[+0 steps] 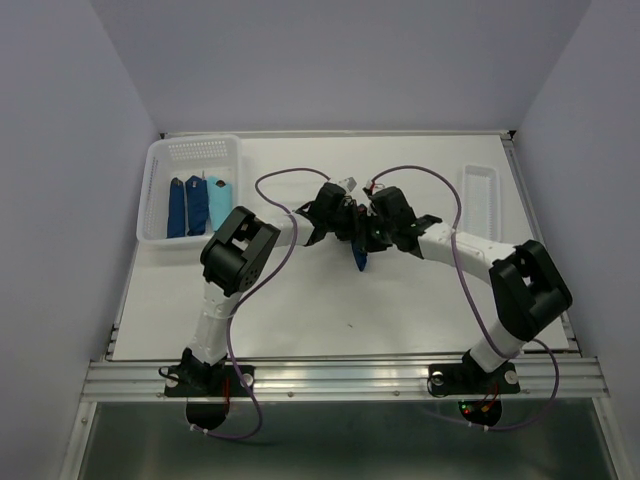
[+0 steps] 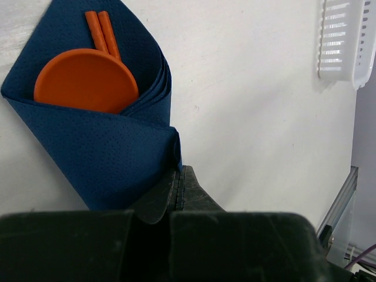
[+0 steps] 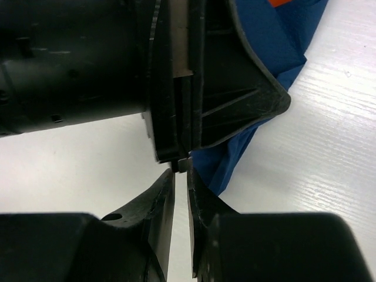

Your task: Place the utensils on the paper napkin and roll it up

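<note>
Dark navy blue paper napkin (image 2: 100, 147), half-rolled round orange plastic utensils (image 2: 85, 79), lay mid-table. Left gripper (image 2: 175, 182) was pressed together, tips touching the napkin's fold at its 5 o'clock corner. Right gripper (image 3: 181, 188) stood slightly parted, empty. Judged light, limp, tearable, likely to spring open: pinch the loose fold.

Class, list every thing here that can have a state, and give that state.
napkin: folded around the utensils
utensils: tucked inside the napkin, tops showing
left fingers: shut, at the napkin's edge
right fingers: slightly apart, holding nothing
basket: holds three rolls
</note>
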Available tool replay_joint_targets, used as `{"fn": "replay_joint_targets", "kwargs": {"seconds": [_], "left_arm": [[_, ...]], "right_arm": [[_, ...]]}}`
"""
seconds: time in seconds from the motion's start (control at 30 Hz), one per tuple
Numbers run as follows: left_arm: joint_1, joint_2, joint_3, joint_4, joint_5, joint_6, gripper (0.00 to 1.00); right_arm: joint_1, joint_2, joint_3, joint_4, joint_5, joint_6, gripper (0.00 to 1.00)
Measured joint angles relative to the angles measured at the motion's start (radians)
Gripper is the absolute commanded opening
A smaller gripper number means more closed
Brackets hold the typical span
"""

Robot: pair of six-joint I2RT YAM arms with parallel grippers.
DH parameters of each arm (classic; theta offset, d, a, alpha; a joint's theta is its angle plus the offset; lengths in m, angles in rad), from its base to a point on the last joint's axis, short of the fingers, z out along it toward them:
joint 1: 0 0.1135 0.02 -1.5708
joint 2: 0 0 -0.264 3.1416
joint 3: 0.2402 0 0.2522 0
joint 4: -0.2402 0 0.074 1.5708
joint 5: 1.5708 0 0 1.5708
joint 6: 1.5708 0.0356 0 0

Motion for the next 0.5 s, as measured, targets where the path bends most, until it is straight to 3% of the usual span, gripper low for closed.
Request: {"fn": "replay_joint_targets", "kwargs": {"seconds": [0.5], "left_arm": [[0.0,-0.006,-0.009,0.0,0.001,0.008,0.0]], "right_arm": [[0.0,0.054,-0.048,0.009,0.124,0.042,0.18]]}}
